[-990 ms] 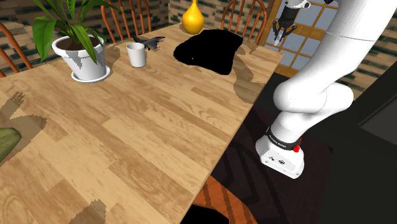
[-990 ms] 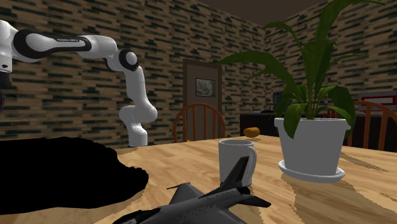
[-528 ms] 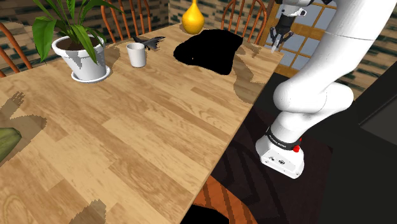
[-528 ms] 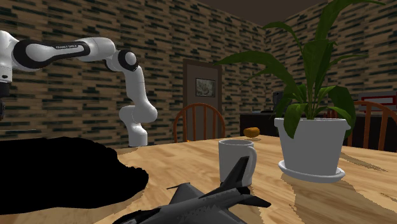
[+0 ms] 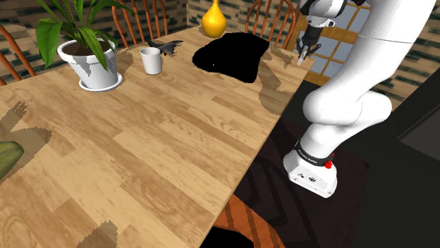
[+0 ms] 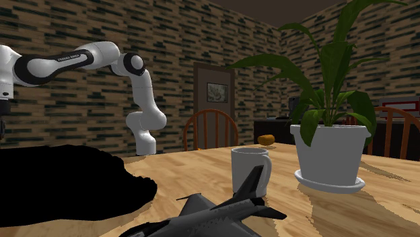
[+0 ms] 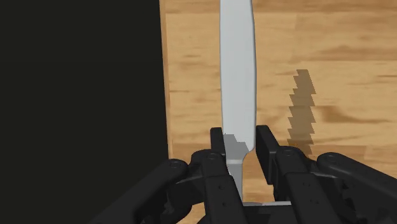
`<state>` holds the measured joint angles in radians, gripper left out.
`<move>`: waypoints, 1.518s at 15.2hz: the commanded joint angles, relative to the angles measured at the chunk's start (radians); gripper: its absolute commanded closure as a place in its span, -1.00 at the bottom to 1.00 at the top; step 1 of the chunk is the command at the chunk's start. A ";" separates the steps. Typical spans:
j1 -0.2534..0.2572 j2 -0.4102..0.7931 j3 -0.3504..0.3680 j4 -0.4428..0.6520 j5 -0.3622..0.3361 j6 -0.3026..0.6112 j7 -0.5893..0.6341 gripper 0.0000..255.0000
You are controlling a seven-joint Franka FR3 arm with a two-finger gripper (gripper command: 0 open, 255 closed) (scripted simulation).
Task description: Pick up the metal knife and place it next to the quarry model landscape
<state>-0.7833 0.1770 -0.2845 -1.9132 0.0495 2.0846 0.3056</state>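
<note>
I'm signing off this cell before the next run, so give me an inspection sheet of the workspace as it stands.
surface: wooden table, plank grain.
job's things: grey knife, lying alongside the table's edge in the wrist view; quarry model, drawn as a black mass on the table.
clutter: potted plant, white mug, dark toy jet, yellow vase.
grippers: gripper, black, shut on the knife near the blade's base.
cables: nothing seen.
surroundings: brick walls, wooden chair, brown door.
</note>
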 commanded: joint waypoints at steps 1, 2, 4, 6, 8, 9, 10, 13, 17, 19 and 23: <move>-0.001 0.012 0.001 -0.013 0.005 0.025 -0.003 1.00; -0.001 0.018 0.001 -0.020 0.007 0.037 -0.004 1.00; -0.002 0.029 0.002 -0.033 0.011 0.061 -0.007 1.00; -0.003 0.041 0.004 -0.045 0.016 0.085 -0.010 1.00; -0.004 0.054 0.005 -0.056 0.021 0.109 -0.013 1.00; -0.005 0.064 0.006 -0.064 0.024 0.125 -0.015 1.00; -0.005 0.064 0.006 -0.064 0.024 0.125 -0.015 1.00; -0.005 0.064 0.006 -0.064 0.024 0.125 -0.015 1.00; -0.005 0.064 0.006 -0.064 0.024 0.125 -0.015 1.00; -0.005 0.064 0.006 -0.064 0.024 0.125 -0.015 -1.00; -0.005 0.064 0.006 -0.064 0.024 0.125 -0.015 -1.00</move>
<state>-0.7885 0.2407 -0.2785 -1.9768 0.0739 2.2097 0.2901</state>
